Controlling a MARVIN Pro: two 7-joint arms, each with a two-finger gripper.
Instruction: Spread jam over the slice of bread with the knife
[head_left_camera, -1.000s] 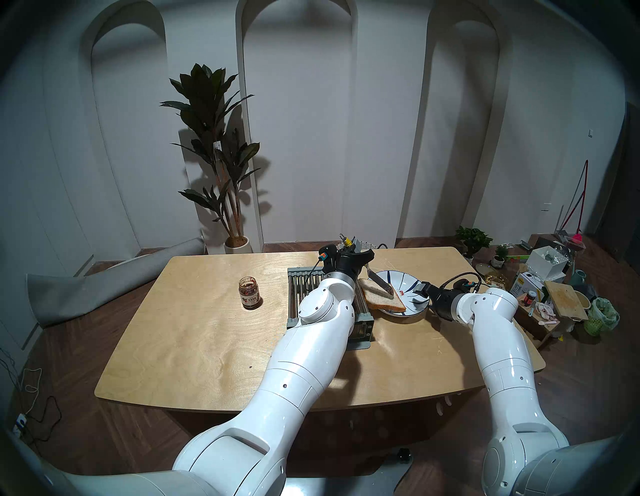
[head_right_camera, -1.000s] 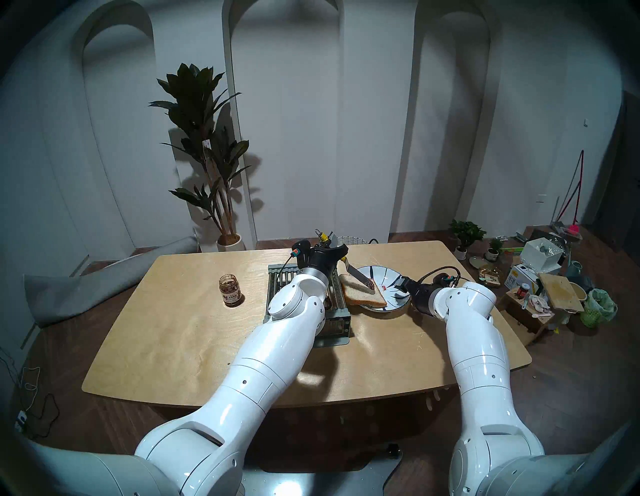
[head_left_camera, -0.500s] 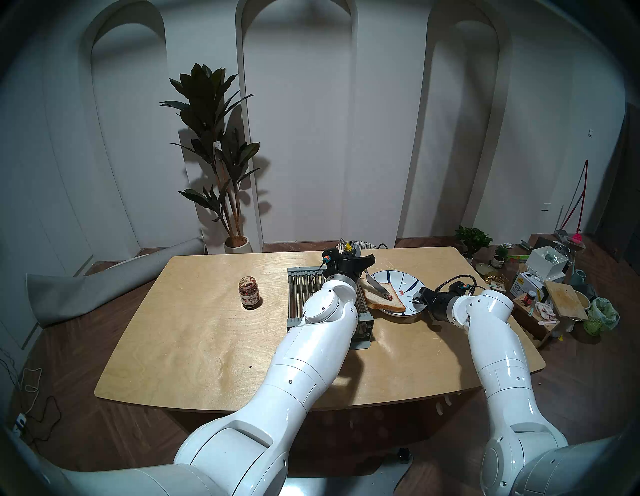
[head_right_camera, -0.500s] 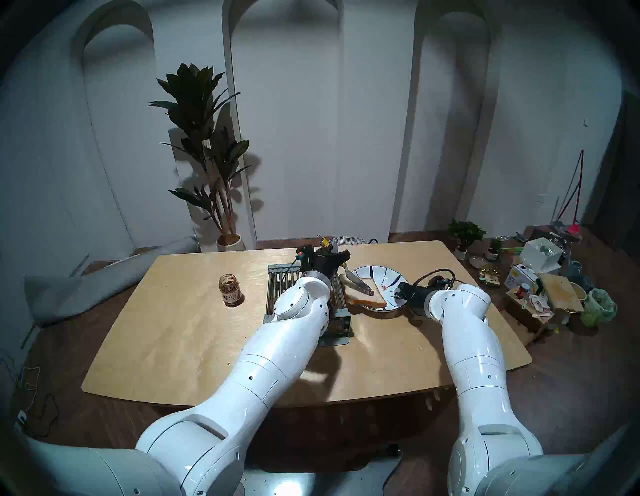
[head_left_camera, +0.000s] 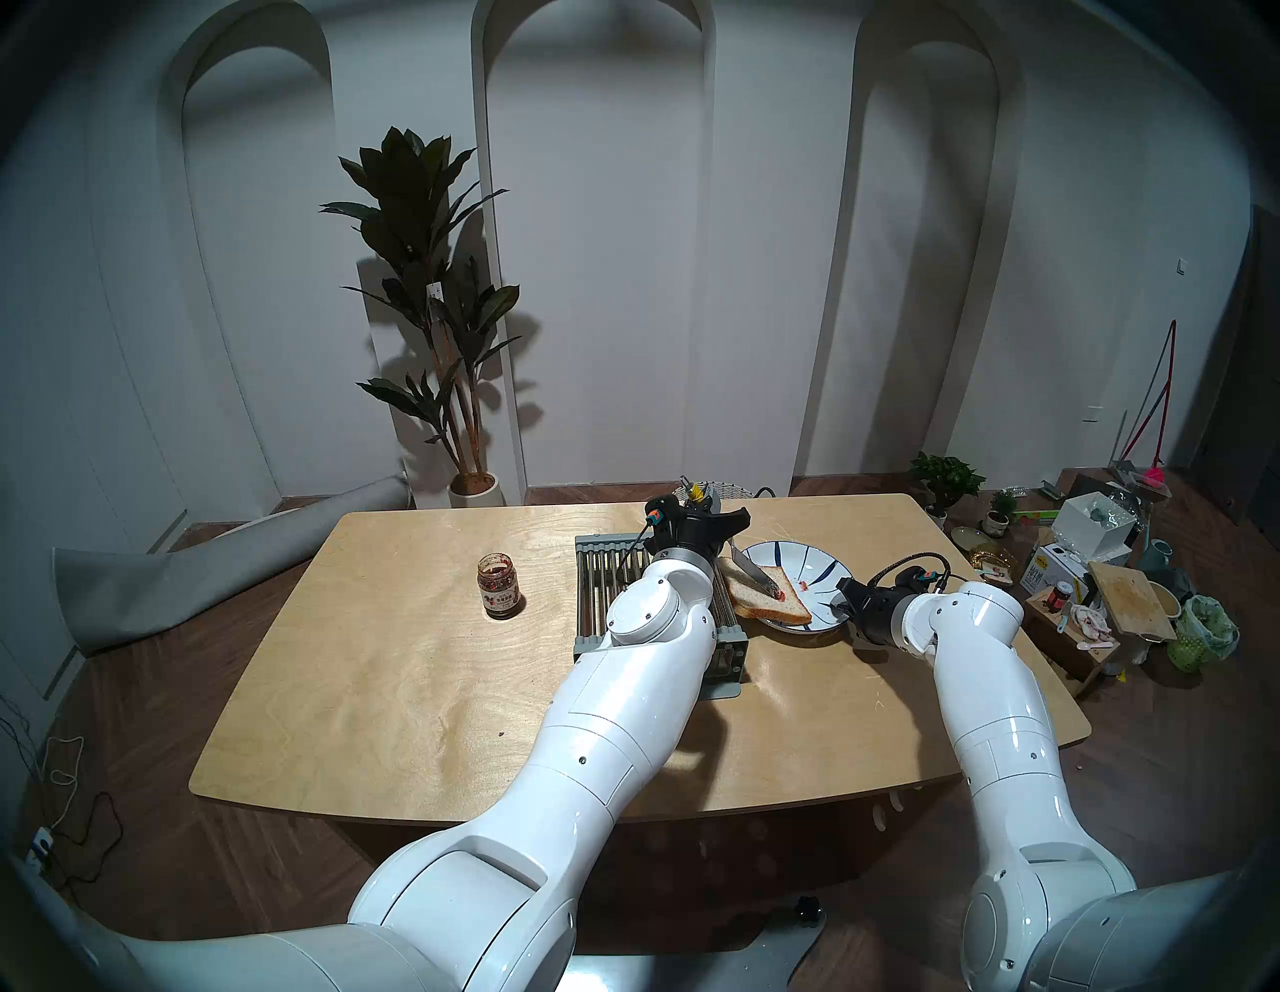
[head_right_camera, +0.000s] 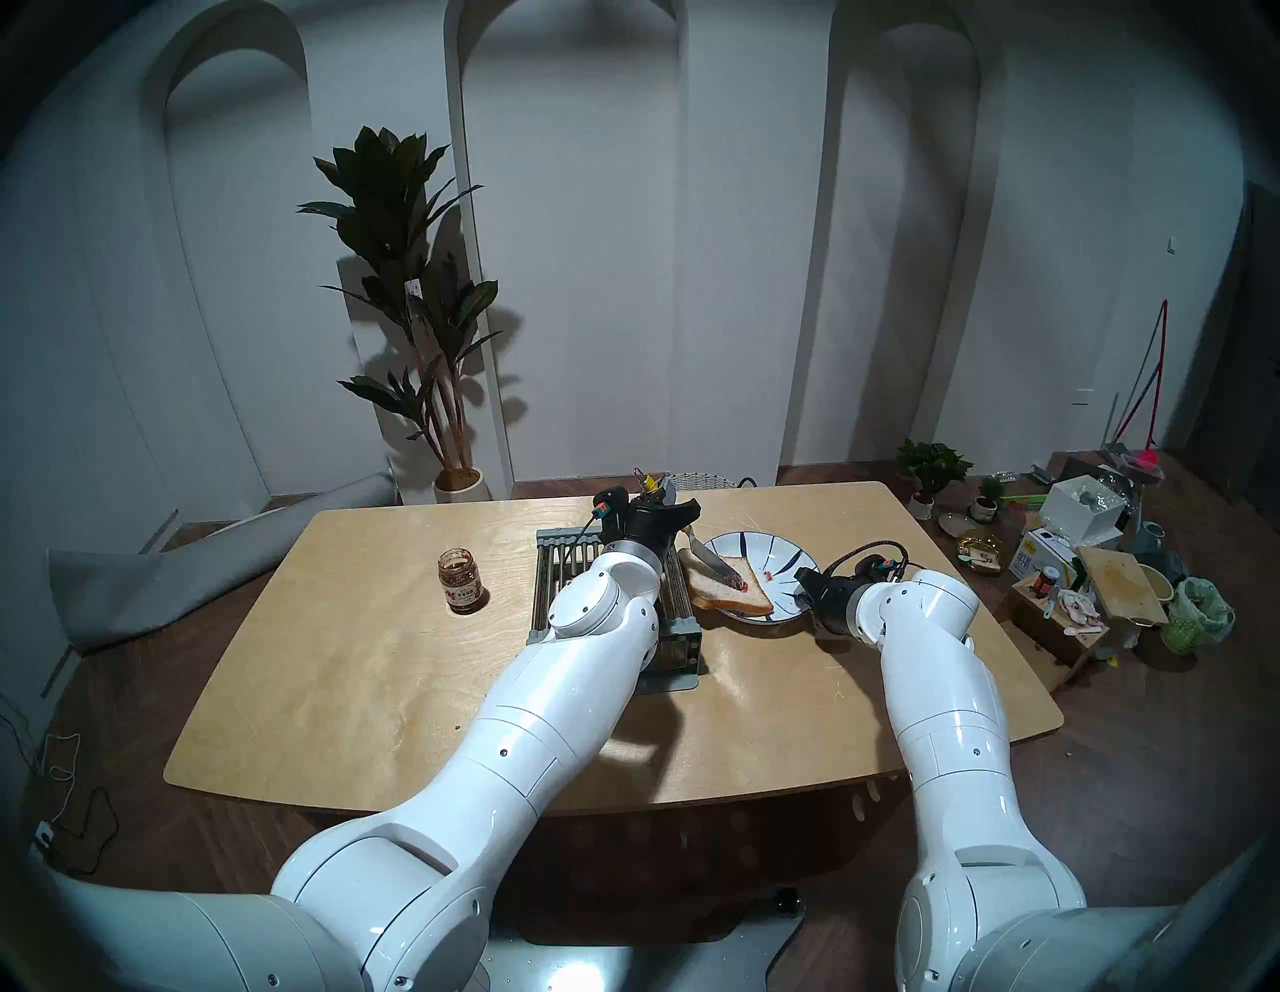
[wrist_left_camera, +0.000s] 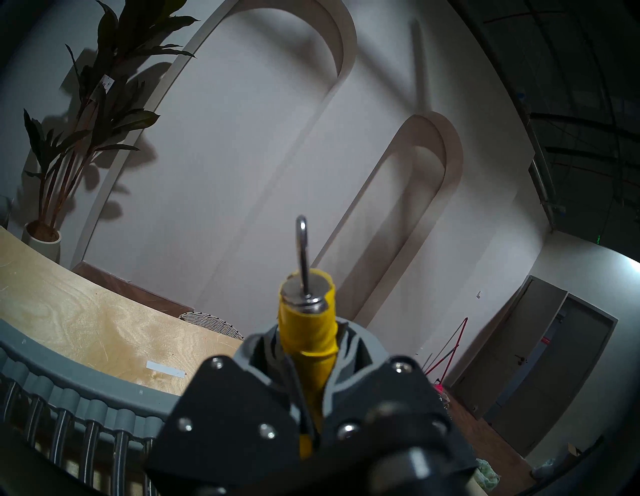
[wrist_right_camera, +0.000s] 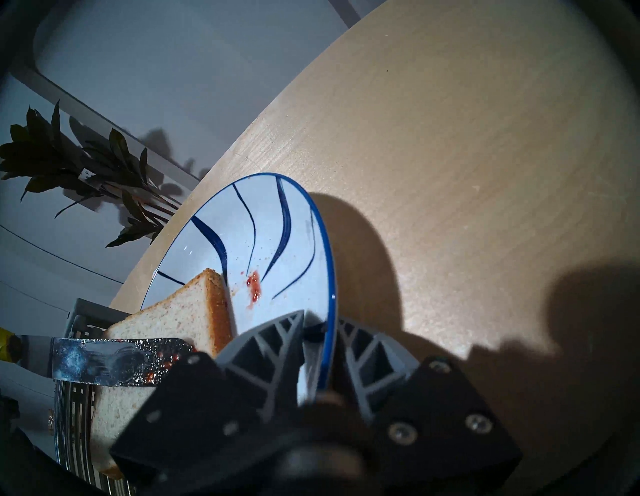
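Wooden table (head_left_camera: 388, 665) carries the plate (wrist_right_camera: 242, 221); right gripper (wrist_right_camera: 320, 332) pinches its rim. Left gripper (wrist_left_camera: 311, 408) clamps the knife (wrist_left_camera: 308, 332) handle, blade on soft, tearable bread (head_left_camera: 769, 596); press lightly.

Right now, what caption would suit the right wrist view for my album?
Right claw pinching the blue-rimmed plate while a jam-smeared knife lies across the slice of bread.

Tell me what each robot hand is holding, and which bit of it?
The left gripper holds the knife by its yellow handle. The right gripper has its fingers on either side of the plate rim, pinching its near edge.
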